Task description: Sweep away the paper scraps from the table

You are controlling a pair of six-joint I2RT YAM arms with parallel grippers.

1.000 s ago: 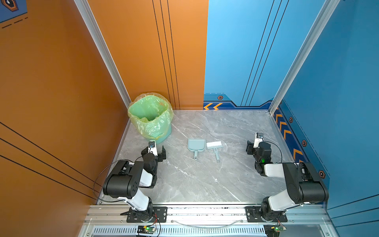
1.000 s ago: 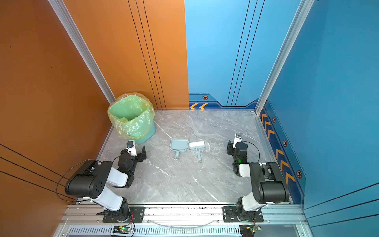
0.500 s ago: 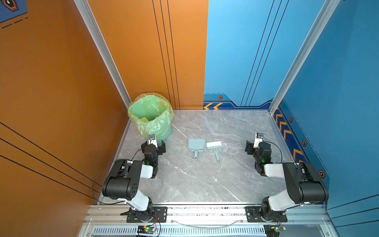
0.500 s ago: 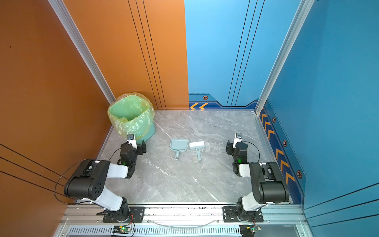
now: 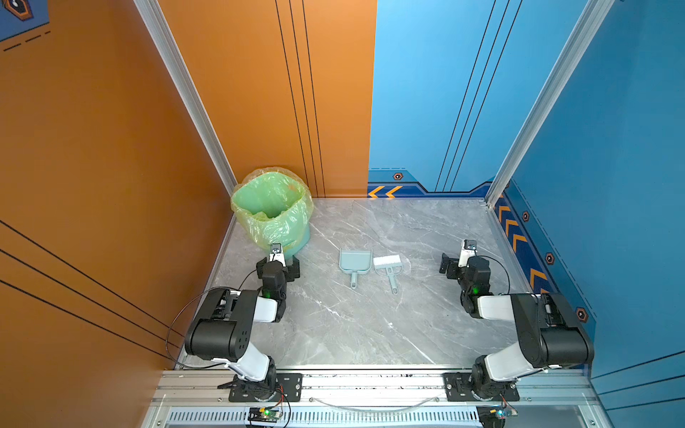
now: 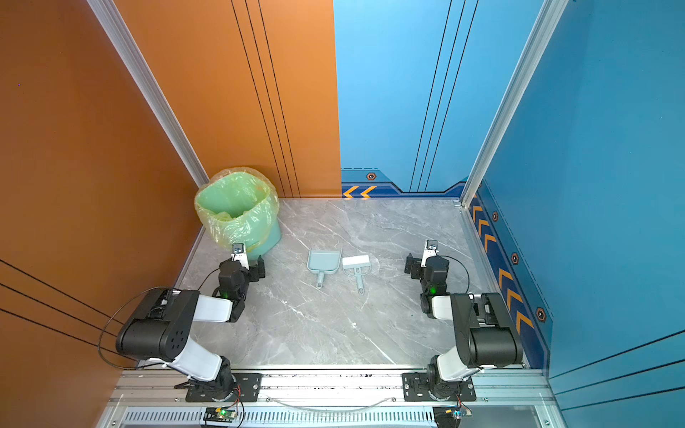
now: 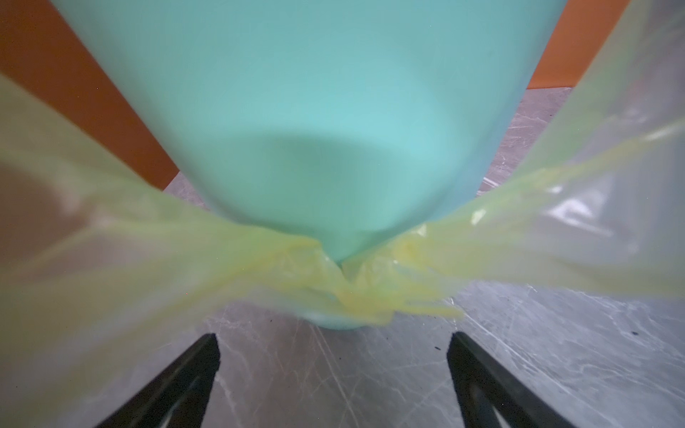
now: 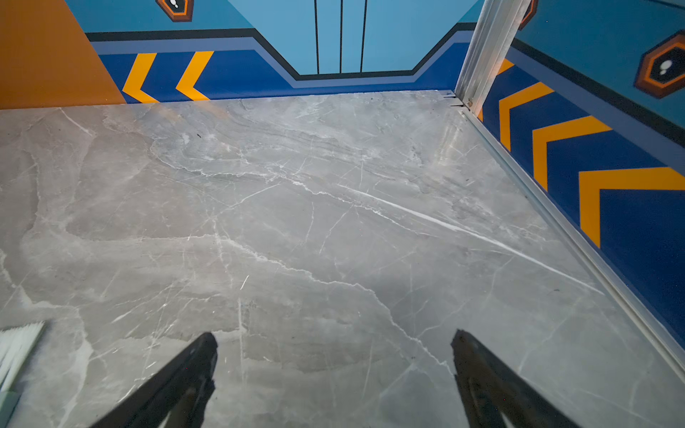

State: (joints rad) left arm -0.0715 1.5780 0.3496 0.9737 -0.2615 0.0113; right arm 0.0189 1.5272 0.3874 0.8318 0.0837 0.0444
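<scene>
Facing bin bag [image 7: 363, 292], left fingers [image 7: 178, 385] spread wide, empty; right fingers [image 8: 185, 378] spread wide above table [image 8: 333, 222].

The grey marble counter [image 5: 352, 333], white-veined and edged with silver rails [image 5: 370, 381], carries three things. A mint-green bin [image 5: 302, 237], lined with a yellow-green bag [image 5: 272, 207], stands upright in the far corner by the orange wall. Right of the bin, towards the counter's middle, a pale blue-grey dustpan [image 5: 355, 261] lies flat, its handle pointing at the near rail. Further from the bin, close beside the dustpan, lies a small brush [image 5: 387, 265] with white bristles; whether the two touch I cannot tell.
</scene>
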